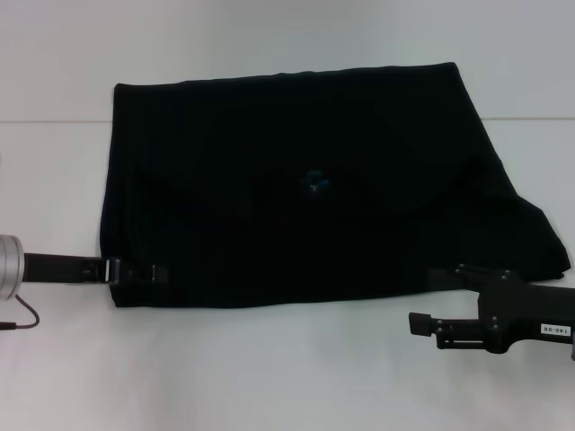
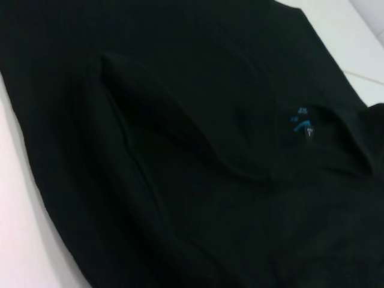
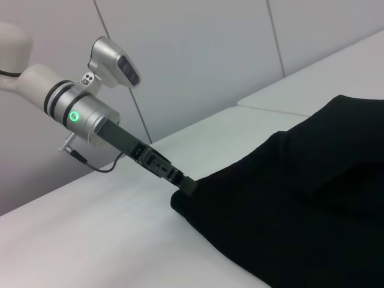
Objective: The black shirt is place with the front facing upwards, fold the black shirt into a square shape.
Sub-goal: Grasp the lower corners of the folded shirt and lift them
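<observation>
Nearest, the right claw (image 1: pixel 422 301) stood spread beside the black shirt (image 1: pixel 305 197) on the white surface (image 1: pixel 269 368); the head and right wrist views showed the left claw (image 3: pixel 187 186) pinching its corner.

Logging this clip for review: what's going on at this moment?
A two-armed robot is folding the black shirt, which lies partly folded on the white table, its blue neck label showing. The left gripper is at the shirt's near left corner, apparently gripping it. The right gripper sits at the near right edge.
</observation>
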